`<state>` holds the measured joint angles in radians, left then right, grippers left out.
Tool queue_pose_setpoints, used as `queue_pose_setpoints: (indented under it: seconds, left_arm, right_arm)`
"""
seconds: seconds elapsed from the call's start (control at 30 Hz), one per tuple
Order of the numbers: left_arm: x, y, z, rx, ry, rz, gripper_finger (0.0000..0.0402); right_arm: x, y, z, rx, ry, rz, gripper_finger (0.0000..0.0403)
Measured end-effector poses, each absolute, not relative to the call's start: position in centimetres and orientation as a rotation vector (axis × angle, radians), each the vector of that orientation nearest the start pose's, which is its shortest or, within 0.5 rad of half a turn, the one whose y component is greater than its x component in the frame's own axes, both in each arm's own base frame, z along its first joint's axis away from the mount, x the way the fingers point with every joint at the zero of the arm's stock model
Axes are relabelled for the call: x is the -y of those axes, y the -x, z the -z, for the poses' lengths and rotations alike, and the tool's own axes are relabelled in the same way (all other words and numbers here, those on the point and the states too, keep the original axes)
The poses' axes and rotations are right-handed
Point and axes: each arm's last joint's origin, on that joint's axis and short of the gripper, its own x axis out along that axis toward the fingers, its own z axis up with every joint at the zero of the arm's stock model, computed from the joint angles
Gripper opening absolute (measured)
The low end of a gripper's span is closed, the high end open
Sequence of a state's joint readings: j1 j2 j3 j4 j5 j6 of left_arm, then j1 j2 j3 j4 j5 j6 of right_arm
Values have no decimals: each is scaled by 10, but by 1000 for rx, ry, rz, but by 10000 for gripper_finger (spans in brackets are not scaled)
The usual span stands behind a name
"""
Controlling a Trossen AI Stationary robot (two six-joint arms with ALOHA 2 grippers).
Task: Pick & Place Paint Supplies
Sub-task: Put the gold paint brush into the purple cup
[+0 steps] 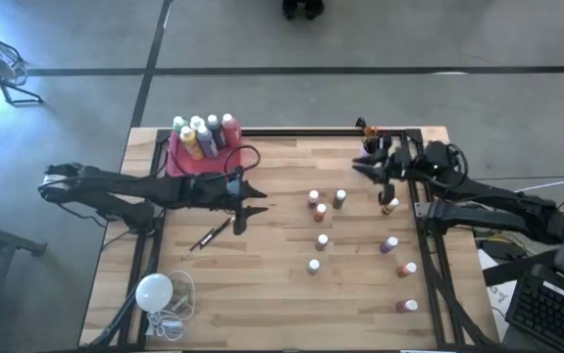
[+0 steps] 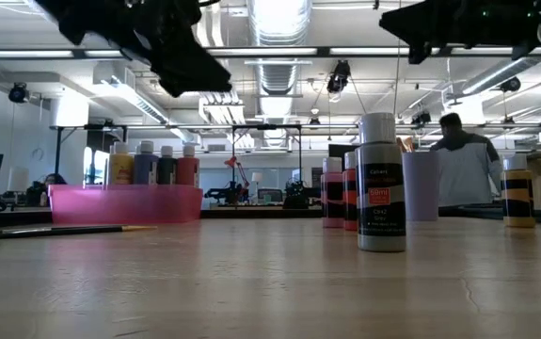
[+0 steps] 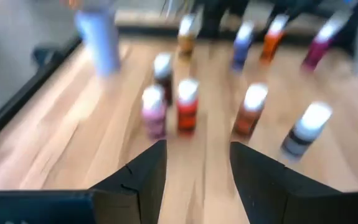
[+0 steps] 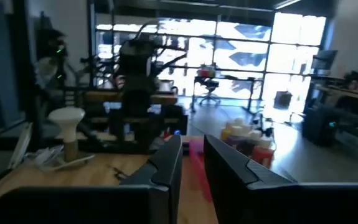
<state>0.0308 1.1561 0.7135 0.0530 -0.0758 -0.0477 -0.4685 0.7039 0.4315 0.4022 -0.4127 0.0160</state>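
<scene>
Several small white-capped paint bottles (image 1: 322, 241) stand upright on the right half of the wooden table and show ahead of my left fingers (image 3: 187, 106). More bottles (image 1: 203, 132) stand in a pink tray (image 1: 179, 157) at the far left. A thin dark paintbrush (image 1: 208, 238) lies flat near the table's middle left. My left gripper (image 1: 244, 204) hovers open above the table just right of the brush, with nothing between its fingers (image 3: 141, 177). My right gripper (image 1: 368, 162) is raised near the far right corner; its fingers (image 4: 166, 165) stand a narrow gap apart with nothing between them.
A white round bulb with its cord (image 1: 156, 292) lies at the near left corner. A pale blue cup (image 2: 421, 185) with brush handles stands at the far right. A grey bottle (image 2: 380, 184) stands nearest the low camera. A person (image 2: 463, 160) sits in the room beyond.
</scene>
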Motion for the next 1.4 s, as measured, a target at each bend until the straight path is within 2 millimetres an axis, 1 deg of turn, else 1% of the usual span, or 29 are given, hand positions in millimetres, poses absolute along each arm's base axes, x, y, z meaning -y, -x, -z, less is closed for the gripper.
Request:
queue_pose_setpoints:
  seconds: [0.13, 0.2, 0.27, 0.4, 0.5, 0.57, 0.77, 0.93, 1.07, 1.27, 1.4]
  left_arm:
    - [-10, -249, -273, -576, 60, -261, 181]
    - [-10, -249, -276, -636, 72, -325, 181]
    - [-11, -249, -275, -668, 98, -354, 181]
    - [-11, -249, -262, -763, 154, -394, 181]
    - [-12, -250, -251, -835, 160, -461, 181]
    - [-13, -253, -242, -874, 172, -510, 181]
    - [-13, -264, -222, -938, 237, -570, 181]
    - [-15, -271, -208, -1007, 318, -654, 176]
    - [-18, -279, -196, -1095, 338, -707, 164]
    - [-17, -292, -180, -1211, 346, -668, 152]
    - [-16, -295, -174, -1263, 351, -628, 152]
  right_arm:
    - [54, -172, -277, 75, 86, 40, 44]
    - [50, -180, -280, 67, 114, 30, 39]
    - [46, -190, -281, 48, 127, -1, 36]
    - [43, -206, -286, 29, 127, -42, 33]
    - [43, -218, -284, -3, 133, -55, 38]
    - [45, -226, -284, -15, 129, -57, 43]
    - [48, -245, -284, -46, 120, -64, 59]
    - [49, -250, -280, -68, 112, -65, 71]
    - [49, -250, -281, -61, 109, -65, 78]
    - [49, -248, -282, -59, 107, -64, 86]
    - [49, -248, -282, -59, 110, -65, 83]
